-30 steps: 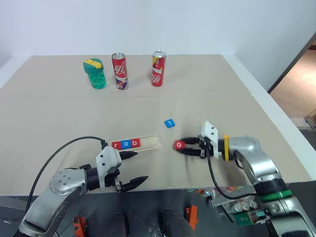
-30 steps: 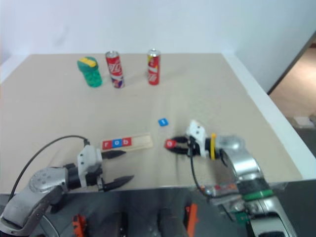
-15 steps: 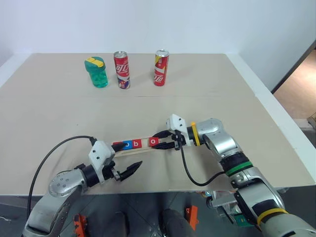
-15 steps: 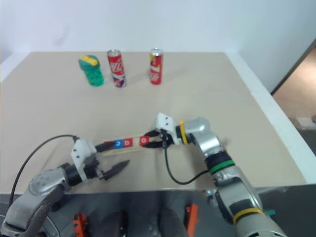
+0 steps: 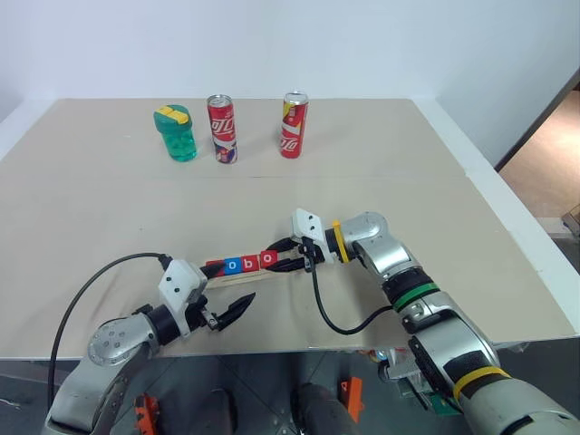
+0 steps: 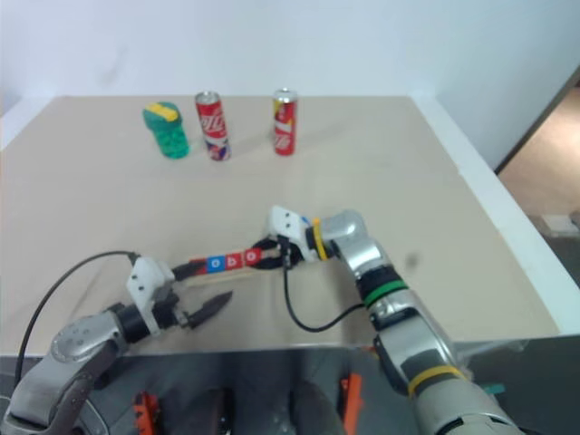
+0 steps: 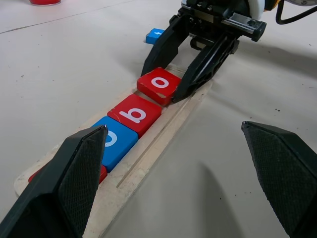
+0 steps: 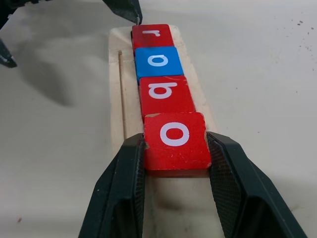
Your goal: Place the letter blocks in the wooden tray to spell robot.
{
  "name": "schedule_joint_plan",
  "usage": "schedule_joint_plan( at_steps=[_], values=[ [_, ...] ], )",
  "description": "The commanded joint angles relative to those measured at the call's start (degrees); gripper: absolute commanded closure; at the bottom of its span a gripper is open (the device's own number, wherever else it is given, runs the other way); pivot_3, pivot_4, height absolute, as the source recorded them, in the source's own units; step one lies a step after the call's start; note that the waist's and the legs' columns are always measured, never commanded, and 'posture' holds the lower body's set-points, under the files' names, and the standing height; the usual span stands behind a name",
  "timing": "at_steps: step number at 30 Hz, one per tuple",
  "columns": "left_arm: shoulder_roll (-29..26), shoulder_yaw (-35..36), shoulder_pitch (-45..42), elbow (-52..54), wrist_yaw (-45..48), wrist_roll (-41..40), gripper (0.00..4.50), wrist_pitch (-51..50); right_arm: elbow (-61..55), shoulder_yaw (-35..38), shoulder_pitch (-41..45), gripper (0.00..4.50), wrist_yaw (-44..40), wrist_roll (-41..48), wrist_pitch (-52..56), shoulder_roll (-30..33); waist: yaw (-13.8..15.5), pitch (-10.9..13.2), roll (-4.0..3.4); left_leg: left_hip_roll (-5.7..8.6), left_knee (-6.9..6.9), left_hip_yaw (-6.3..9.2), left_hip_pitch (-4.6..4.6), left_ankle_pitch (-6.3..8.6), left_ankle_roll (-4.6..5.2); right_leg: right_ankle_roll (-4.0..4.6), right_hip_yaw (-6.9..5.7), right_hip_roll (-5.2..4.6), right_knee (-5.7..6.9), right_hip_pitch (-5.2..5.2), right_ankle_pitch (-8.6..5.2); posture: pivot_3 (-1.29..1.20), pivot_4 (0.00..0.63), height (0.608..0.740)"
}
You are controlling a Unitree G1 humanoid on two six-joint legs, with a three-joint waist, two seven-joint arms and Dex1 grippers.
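The wooden tray (image 5: 237,275) lies near the table's front, with letter blocks in a row on it: a red r (image 8: 151,35), a blue o (image 8: 157,62) and a red b (image 8: 165,92). My right gripper (image 5: 274,261) is shut on a red o block (image 8: 174,141), which it holds slightly tilted on the tray against the b. A blue t block (image 7: 155,34) lies on the table beyond the tray. My left gripper (image 5: 228,290) stands open at the tray's r end, one finger beside the r and nothing between its fingers.
Two red cans (image 5: 221,129) (image 5: 292,125) and a green container with a yellow lid (image 5: 175,133) stand at the back of the table. The table's front edge (image 5: 299,347) runs close behind the left gripper. A black cable (image 5: 335,322) hangs from the right wrist.
My right gripper has carried the red o block left from the bare table onto the tray, up against the b. The left gripper has moved a little to the left and turned.
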State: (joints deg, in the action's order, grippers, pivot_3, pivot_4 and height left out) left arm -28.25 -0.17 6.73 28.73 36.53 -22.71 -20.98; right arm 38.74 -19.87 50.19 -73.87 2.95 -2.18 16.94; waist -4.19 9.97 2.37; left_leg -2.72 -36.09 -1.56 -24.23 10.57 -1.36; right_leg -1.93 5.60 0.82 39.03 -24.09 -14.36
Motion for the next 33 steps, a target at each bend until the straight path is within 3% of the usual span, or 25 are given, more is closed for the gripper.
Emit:
schedule_joint_plan(
  at_steps=[1, 4, 5, 30, 31, 33],
  values=[
    [-0.14, 0.51, 0.21, 1.55, -0.20, -0.04, 0.00, 0.66, 2.31, 0.57, 2.63, 3.04, -0.61, -0.49, -1.61, -1.26, 0.00, 0.00, 0.00, -0.01, 0.00, 0.01, 0.00, 0.00, 0.00, 0.00, -0.01, 0.01, 0.00, 0.00, 0.00, 0.00, 0.150, 0.740],
    [-0.12, 0.49, 0.19, 1.55, -0.25, 0.05, 0.00, 0.61, 3.00, 0.65, 2.89, 3.04, -0.97, -0.58, -1.59, -1.55, -0.01, 0.00, 0.00, -0.01, 0.00, 0.01, 0.00, 0.00, 0.00, 0.01, -0.01, 0.01, 0.00, 0.00, 0.01, 0.00, 0.150, 0.740],
    [-0.12, 0.45, 0.19, 1.53, -0.27, 0.10, 0.00, 0.59, 3.37, 0.68, 2.99, 2.65, -0.86, -0.70, -1.89, -1.70, -0.01, 0.00, 0.00, -0.01, 0.00, 0.01, 0.00, 0.00, 0.00, 0.01, 0.00, 0.01, 0.00, 0.00, 0.01, 0.00, 0.150, 0.740],
    [-0.16, -0.05, -1.14, 0.51, -0.23, 0.45, 0.00, -0.07, -0.47, 1.29, 2.58, 2.65, -0.46, -0.70, 4.30, -1.49, -0.04, 0.00, -0.01, -0.02, 0.00, 0.01, 0.01, 0.00, 0.00, 0.03, -0.01, 0.02, 0.02, 0.00, 0.02, 0.00, 0.150, 0.740],
    [-0.17, -0.10, -1.25, 0.42, -0.18, 0.48, 0.00, -0.07, -0.86, 1.29, 2.50, 2.13, -0.39, -0.69, 4.80, -1.42, -0.04, 0.00, -0.01, -0.02, 0.00, 0.00, 0.01, 0.00, 0.00, 0.03, -0.01, 0.02, 0.02, 0.00, 0.02, 0.00, 0.150, 0.740],
    [-0.14, -0.16, -1.47, 0.23, -0.16, 0.51, 0.00, -0.11, -1.85, 1.25, 2.25, 2.02, -0.21, -0.78, 5.94, -1.20, -0.03, 0.00, -0.01, -0.02, 0.00, 0.00, 0.01, 0.00, 0.00, 0.03, -0.01, 0.01, 0.02, -0.01, 0.02, 0.00, 0.150, 0.740]
  ],
)
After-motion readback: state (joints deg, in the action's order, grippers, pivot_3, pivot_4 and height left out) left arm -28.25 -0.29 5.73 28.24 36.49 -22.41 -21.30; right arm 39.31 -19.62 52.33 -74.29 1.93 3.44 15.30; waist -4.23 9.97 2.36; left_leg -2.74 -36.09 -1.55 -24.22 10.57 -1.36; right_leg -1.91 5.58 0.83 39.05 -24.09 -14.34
